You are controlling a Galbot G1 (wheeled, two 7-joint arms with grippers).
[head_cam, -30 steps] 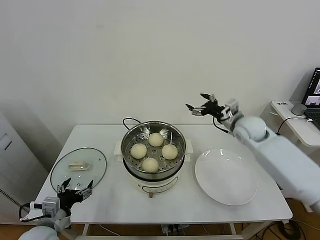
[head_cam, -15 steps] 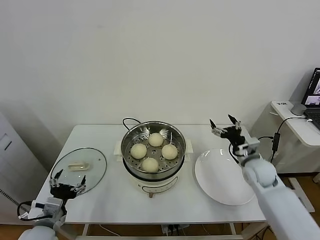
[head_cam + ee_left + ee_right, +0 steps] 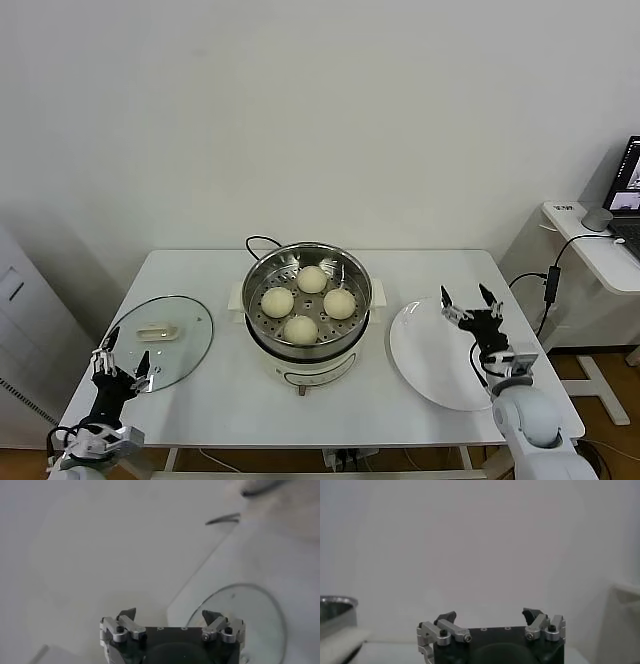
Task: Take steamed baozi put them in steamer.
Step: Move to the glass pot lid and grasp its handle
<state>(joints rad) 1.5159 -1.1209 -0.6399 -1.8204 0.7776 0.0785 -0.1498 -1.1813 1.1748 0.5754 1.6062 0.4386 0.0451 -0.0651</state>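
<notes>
Four cream-white baozi lie in the shiny steel steamer on its white pot base at the table's middle. My right gripper is open and empty, raised at the front right over the white plate, fingers pointing forward. It shows open in the right wrist view, with a sliver of the steamer's rim far off. My left gripper is open and empty at the front left beside the glass lid. It shows open in the left wrist view.
A flat white plate lies right of the steamer. A round glass lid with a white handle lies on the left; it also shows in the left wrist view. A black cord runs behind the steamer. A side desk with a laptop stands far right.
My right arm has dropped from high behind the steamer down to the front right by the plate. My left gripper has turned upward at the front left. The baozi have not moved.
</notes>
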